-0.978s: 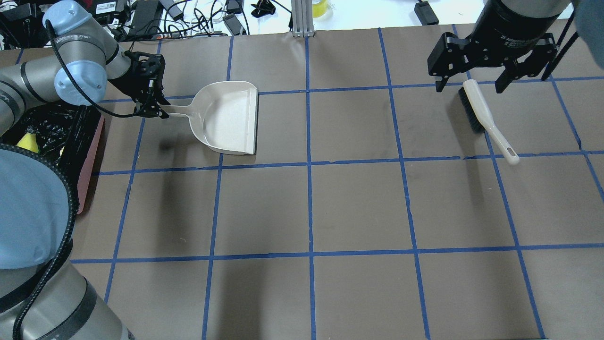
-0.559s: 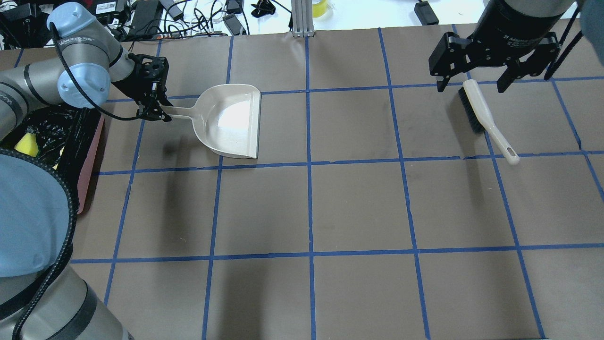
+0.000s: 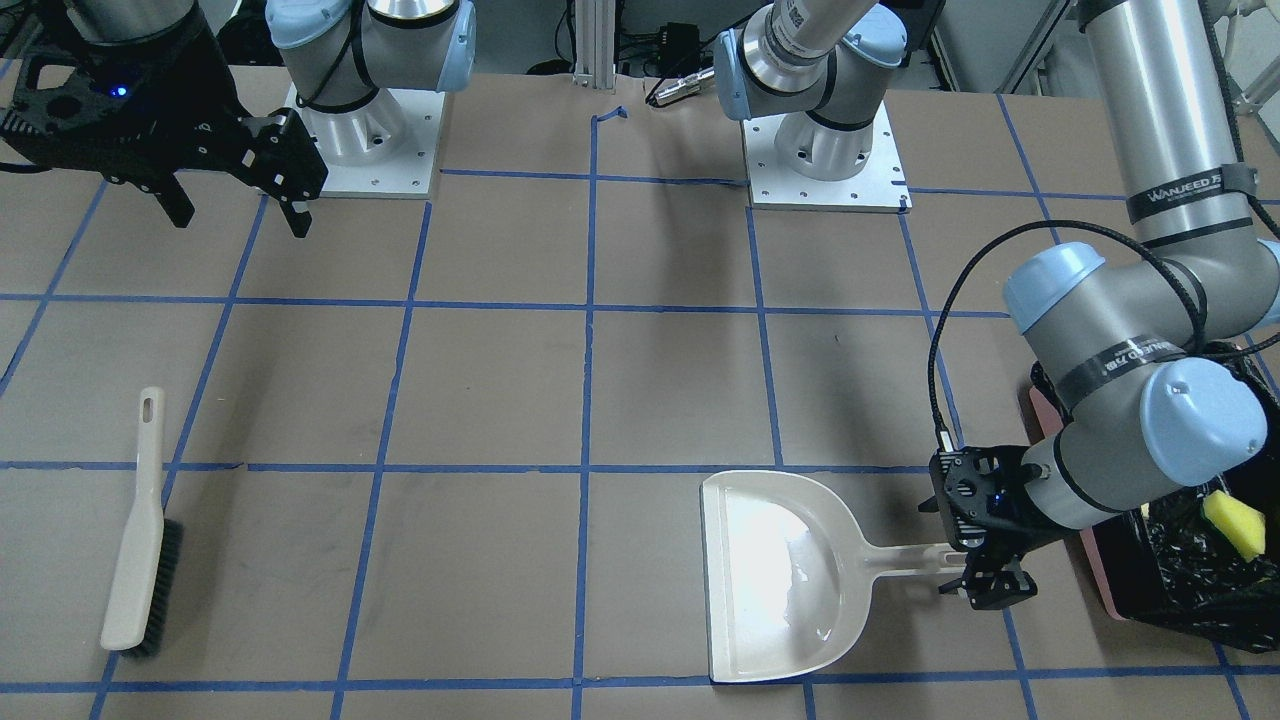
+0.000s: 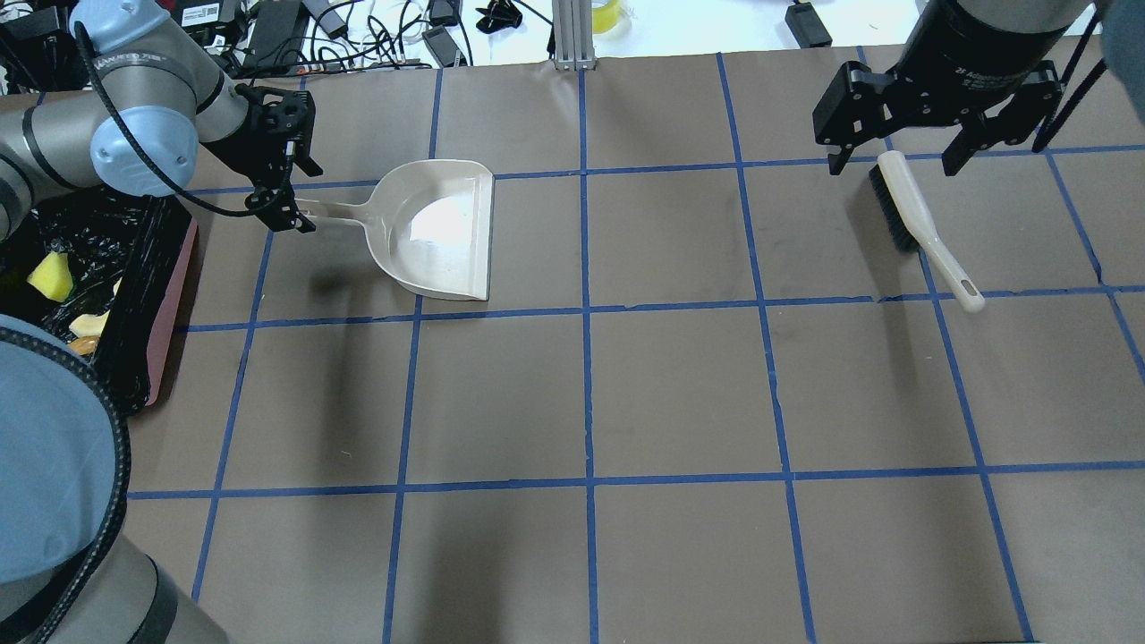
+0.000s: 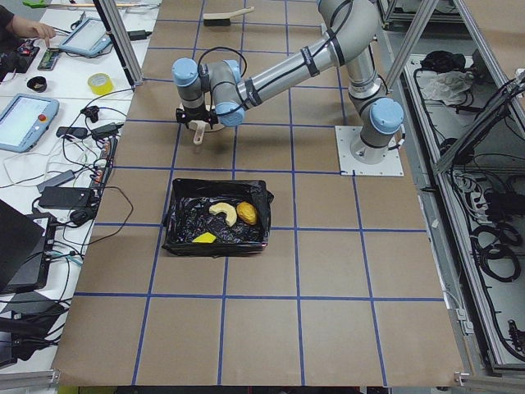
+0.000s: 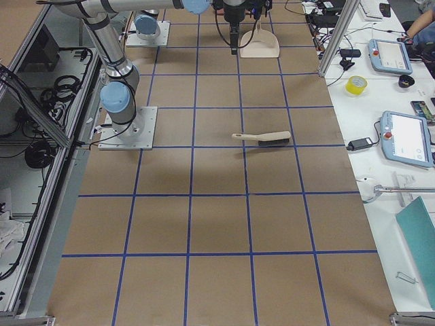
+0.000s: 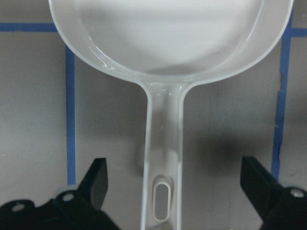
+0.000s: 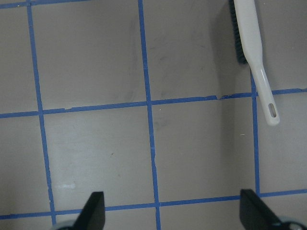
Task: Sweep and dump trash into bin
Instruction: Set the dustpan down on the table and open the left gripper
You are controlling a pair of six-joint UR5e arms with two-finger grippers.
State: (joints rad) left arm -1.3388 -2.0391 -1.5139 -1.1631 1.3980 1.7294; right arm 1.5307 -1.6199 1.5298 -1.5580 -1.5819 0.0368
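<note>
The bin (image 5: 172,215), pink with a black bag, stands at the table's left end (image 4: 170,304). It holds the trash: the croissant-like piece (image 5: 221,212), the potato-like lump (image 5: 247,213) and the yellow sponge (image 4: 49,277). The cream dustpan (image 4: 438,228) lies flat and empty on the table. My left gripper (image 4: 302,197) is open, its fingers wide on either side of the handle end in the left wrist view (image 7: 175,177). My right gripper (image 4: 894,165) is open and empty, high above the brush (image 4: 903,201).
The brush lies at the far right, handle towards the robot (image 8: 249,33). Brown paper with blue tape lines covers the table (image 4: 680,394). Cables and boxes (image 4: 358,27) lie beyond the far edge. My left arm's elbow (image 3: 1130,380) hangs over the bin.
My left gripper has opened and let go of the dustpan handle. The dustpan shifted slightly right and settled flat. The left arm drew back, uncovering more of the bin. The right arm barely moved.
</note>
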